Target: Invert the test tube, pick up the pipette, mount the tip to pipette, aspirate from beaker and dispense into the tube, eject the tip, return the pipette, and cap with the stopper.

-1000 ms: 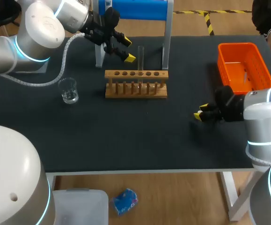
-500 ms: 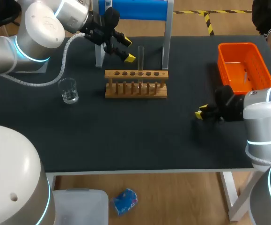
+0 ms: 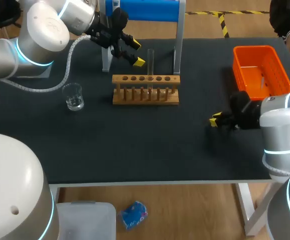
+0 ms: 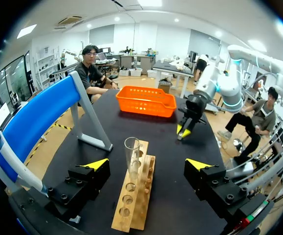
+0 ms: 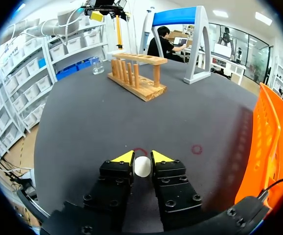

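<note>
As right pincer [image 5: 142, 157] closed, stopper [image 5: 142, 167] gripped

A black table [image 3: 134, 145] carries a low wooden rack [image 3: 146, 90] with a row of round holes along its top bar and pegs beneath. Just behind the rack stands a frame with a blue curved top panel on grey metal legs [image 3: 145, 10]. Well apart, toward the far right corner, sits an orange plastic basket [image 3: 255, 49] with slotted walls. A small red ring [image 5: 197, 149] is marked on the tabletop near the basket.
</note>
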### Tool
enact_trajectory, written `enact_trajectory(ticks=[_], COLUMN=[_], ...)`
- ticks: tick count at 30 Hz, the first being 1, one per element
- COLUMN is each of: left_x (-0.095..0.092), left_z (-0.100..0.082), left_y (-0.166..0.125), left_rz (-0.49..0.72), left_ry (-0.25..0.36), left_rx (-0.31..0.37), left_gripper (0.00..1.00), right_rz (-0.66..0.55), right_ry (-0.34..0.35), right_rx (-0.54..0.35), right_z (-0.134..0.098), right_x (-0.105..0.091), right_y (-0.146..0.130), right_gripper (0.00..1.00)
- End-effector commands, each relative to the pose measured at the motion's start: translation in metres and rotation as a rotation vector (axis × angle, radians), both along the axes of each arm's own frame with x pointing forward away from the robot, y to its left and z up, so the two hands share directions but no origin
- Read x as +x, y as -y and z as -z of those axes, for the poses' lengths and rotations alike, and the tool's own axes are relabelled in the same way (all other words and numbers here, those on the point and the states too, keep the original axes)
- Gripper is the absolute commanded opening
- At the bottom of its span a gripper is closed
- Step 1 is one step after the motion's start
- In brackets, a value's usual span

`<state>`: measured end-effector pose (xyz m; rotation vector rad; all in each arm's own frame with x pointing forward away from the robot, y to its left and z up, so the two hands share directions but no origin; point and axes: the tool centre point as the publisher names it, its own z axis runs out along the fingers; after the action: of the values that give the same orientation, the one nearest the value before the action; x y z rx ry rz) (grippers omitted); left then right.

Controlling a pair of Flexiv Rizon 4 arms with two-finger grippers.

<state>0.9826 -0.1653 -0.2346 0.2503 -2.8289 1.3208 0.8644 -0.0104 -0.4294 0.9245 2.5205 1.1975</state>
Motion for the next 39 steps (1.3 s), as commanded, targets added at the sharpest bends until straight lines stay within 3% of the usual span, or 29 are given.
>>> enact_trajectory(ticks=[1, 9, 19, 26, 27, 39], left_x=[0.0, 0.0, 0.0, 0.0, 0.0, 0.0], left_z=[-0.001, -0.001, -0.001, -0.001, -0.001, -0.001], left_y=[0.0, 0.0, 0.0, 0.0, 0.0, 0.0], left_rz=[0.001, 0.001, 0.001, 0.001, 0.001, 0.001], left_ry=[-0.003, -0.003, -0.003, -0.003, -0.003, -0.003], left_rx=[0.003, 0.003, 0.003, 0.003, 0.003, 0.003], left_gripper=[1.0, 1.0, 1.0, 1.0, 1.0, 1.0], right_rz=[-0.002, -0.044, -0.27, -0.379, -0.352, -0.352], right_ry=[0.007, 0.016, 0.051, 0.119, 0.146, 0.146], right_rx=[-0.002, -0.032, 0.036, 0.045, 0.039, 0.039], right_z=[-0.004, -0.036, -0.109, -0.155, -0.162, -0.162], right_x=[-0.001, 0.001, -0.004, 0.01, 0.014, 0.014], right_y=[0.001, 0.002, -0.009, -0.022, -0.023, -0.023], right_gripper=[0.0, 0.0, 0.0, 0.0, 0.0, 0.0])
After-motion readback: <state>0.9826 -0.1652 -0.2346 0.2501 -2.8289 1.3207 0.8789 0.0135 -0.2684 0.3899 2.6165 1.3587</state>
